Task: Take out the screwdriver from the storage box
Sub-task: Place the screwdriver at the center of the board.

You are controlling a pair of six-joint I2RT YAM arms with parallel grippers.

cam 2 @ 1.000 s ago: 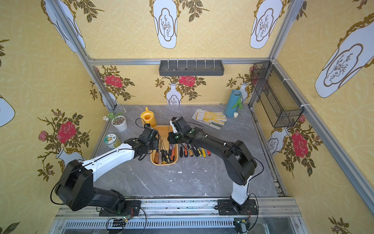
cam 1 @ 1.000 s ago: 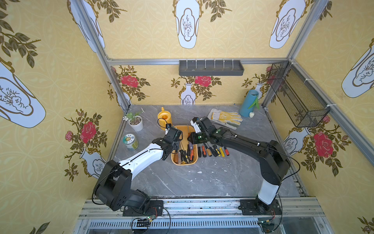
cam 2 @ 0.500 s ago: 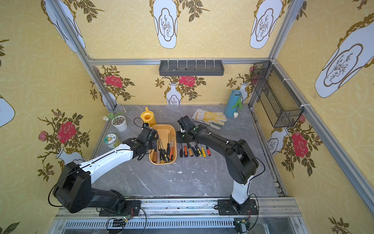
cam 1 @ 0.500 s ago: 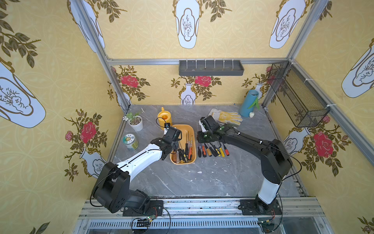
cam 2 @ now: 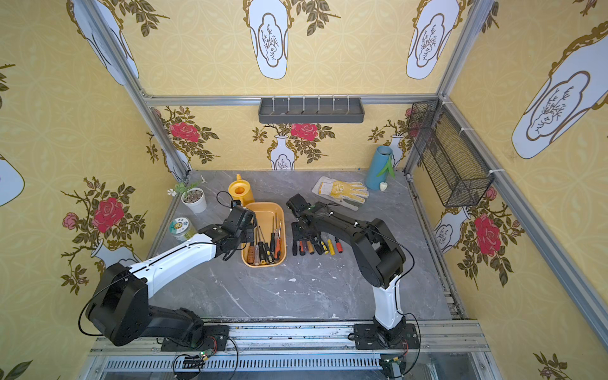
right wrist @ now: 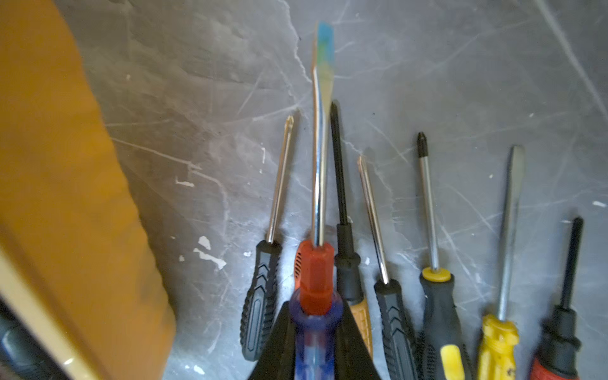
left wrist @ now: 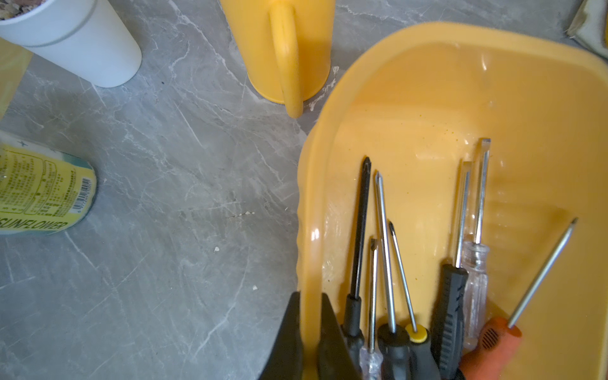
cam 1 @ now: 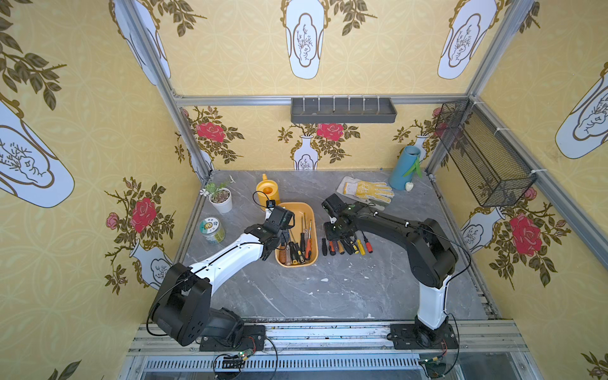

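Note:
The storage box is a shallow yellow-orange tub in mid-table, seen in both top views. Several screwdrivers lie in its near end. My left gripper is shut on the box's left rim, one finger outside and one inside. My right gripper is shut on a screwdriver with a blue see-through handle, a red collar and a flat blade. In a top view this gripper sits right of the box, over a row of screwdrivers that lies on the table.
A yellow watering can stands just behind the box, with a white plant pot and a green tin to the left. Work gloves and a blue vase are at the back right. A wire basket hangs on the right wall.
My right gripper has moved from over the box's right side to the right and nearer, over the row on the table, with the screwdriver in it. The left gripper stays on the rim.

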